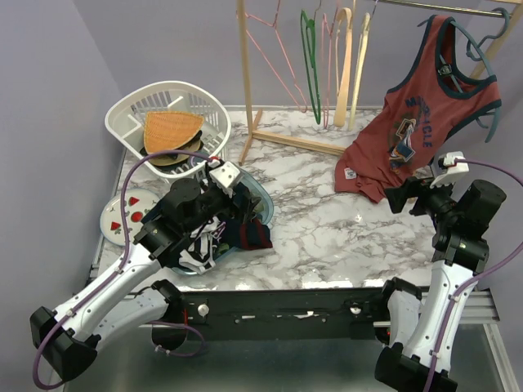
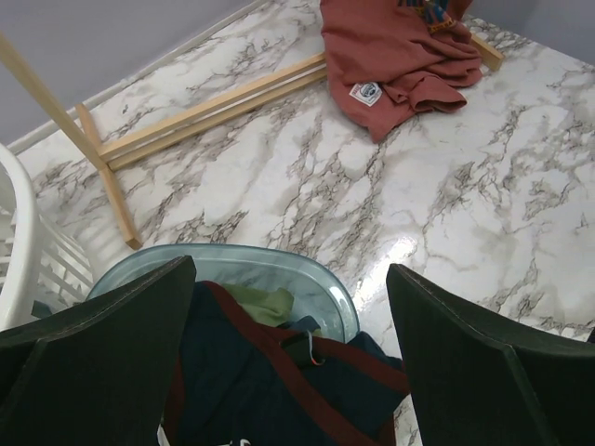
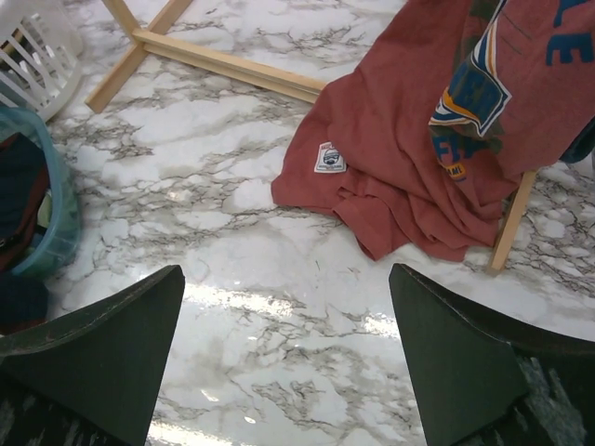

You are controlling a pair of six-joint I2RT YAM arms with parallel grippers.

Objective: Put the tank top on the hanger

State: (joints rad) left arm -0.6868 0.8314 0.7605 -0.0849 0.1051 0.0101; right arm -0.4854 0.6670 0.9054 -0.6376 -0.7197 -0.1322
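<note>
Two claws, both mine, and both spread as wide as they go, with nothing between the fingers. My left gripper [image 2: 290, 316] hangs over a teal basin [image 2: 232, 258] at the near left of the marble table [image 3: 232, 232]. Its dark fingers [image 2: 112, 334] frame the heap of clothes [image 2: 260, 372] inside: navy cloth with maroon bands and a bit of pale green. A sliver of white [image 2: 232, 441] peeks out at the very bottom of my left wrist view. I cannot tell whether that is the white tank top, and I cannot pick that top out for certain anywhere else. My right gripper [image 3: 286, 316] hovers above bare marble on the right side of the table, near the red tank top [image 3: 400, 167]. The red top's hem lies bunched on the surface, with a small label turned up, while its upper part hangs from the rail above. The cream hanger [image 1: 345, 69] hangs on the rail of the wooden rack [image 1: 243, 73] at the far edge. It is just right of a thin green hanger [image 1: 310, 65] and well apart from both my claws. Behind the basin sits a white laundry basket [image 1: 122, 122] with something woven and orange in it. The rack's wooden foot [image 2: 214, 107] runs across the marble between the basin and the red top.
</note>
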